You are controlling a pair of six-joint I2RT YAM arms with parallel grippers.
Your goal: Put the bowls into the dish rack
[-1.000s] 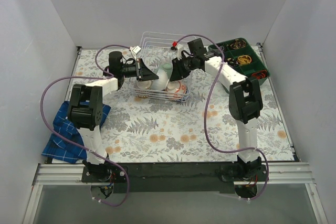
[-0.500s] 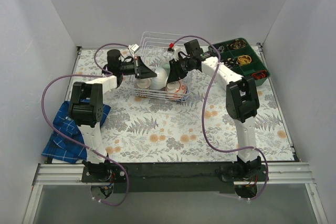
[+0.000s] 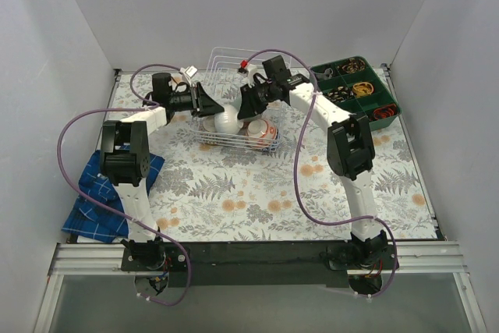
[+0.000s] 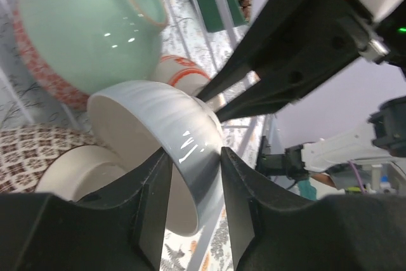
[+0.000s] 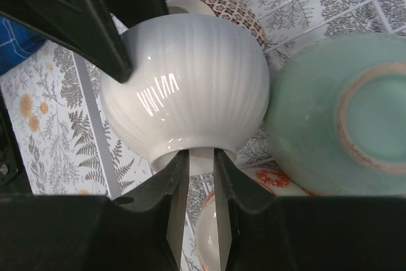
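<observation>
Currently: white bowl in the dish rack, right gripper clamped, left gripper slack

Location. The white bowl (image 3: 226,122) lies on its side inside the dish rack (image 3: 226,58), in the near-left part. Its rim faces the left arm and its foot faces the right arm.

Right gripper (image 5: 200,157). The two fingers are closed on the bowl's foot ring, one on each side. The right wrist view shows the ring pinched between them. The grip is firm on the white bowl.

Left gripper (image 4: 195,157). The jaws stand apart astride the bowl's rim, one finger inside the bowl and one outside. The gap is wider than the wall is thick, so the rim is not pinched. Whether either pad touches the wall cannot be told.

Neighbours in the rack. The mint green bowl (image 5: 342,112) lies foot-outward, touching the white bowl's side. The orange-red patterned bowl (image 3: 263,134) sits at the rack's near-right part, below both of them. The dark patterned bowl (image 5: 222,7) lies just behind the white bowl from the right wrist view. Contact between those two cannot be confirmed.

Surroundings. The rack stands on the fern-printed table cover (image 3: 234,193). A compartmented green tray (image 3: 387,118) sits at the far right, well apart from the rack. A blue checked cloth (image 3: 93,193) lies at the left edge.
</observation>
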